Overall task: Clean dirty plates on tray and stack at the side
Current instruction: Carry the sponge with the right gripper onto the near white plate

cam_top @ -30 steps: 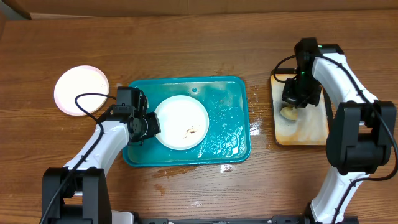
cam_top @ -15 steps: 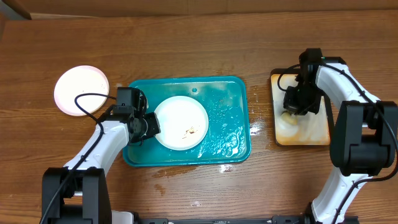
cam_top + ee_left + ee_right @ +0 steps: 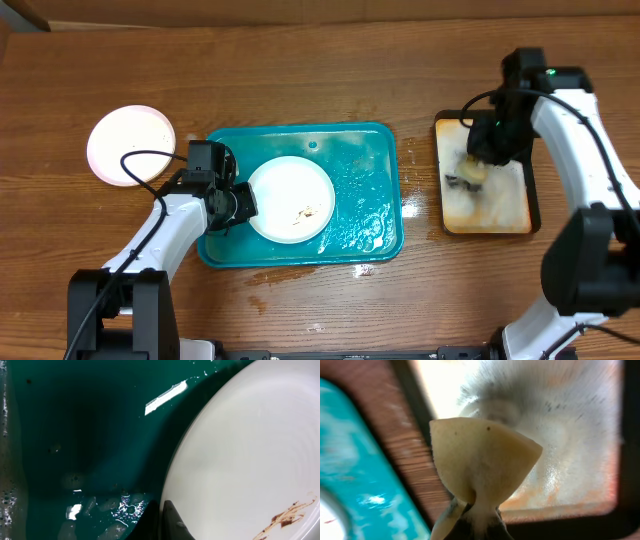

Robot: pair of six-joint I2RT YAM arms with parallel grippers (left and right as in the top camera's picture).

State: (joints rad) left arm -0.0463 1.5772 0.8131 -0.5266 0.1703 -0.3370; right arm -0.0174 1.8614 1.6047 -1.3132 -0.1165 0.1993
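Note:
A white dirty plate (image 3: 290, 198) with a brown smear (image 3: 305, 211) lies on the wet teal tray (image 3: 365, 165). My left gripper (image 3: 243, 203) is shut on the plate's left rim. In the left wrist view the dark fingertips (image 3: 172, 519) pinch the plate (image 3: 250, 445) at its edge, over the tray (image 3: 75, 435). My right gripper (image 3: 472, 165) is shut on a pale yellow sponge (image 3: 468, 174) and holds it just above the small rust-stained tray (image 3: 490, 205). The right wrist view shows the sponge (image 3: 480, 457) squeezed in the gripper (image 3: 476, 519).
Another plate (image 3: 130, 146) sits on the wooden table left of the teal tray. Water drops lie on the table (image 3: 365, 270) in front of the tray. The teal tray's edge (image 3: 350, 485) appears left of the black-rimmed small tray (image 3: 570, 435).
My right arm has lifted the sponge off the small tray's surface. The left gripper and plate have stayed still.

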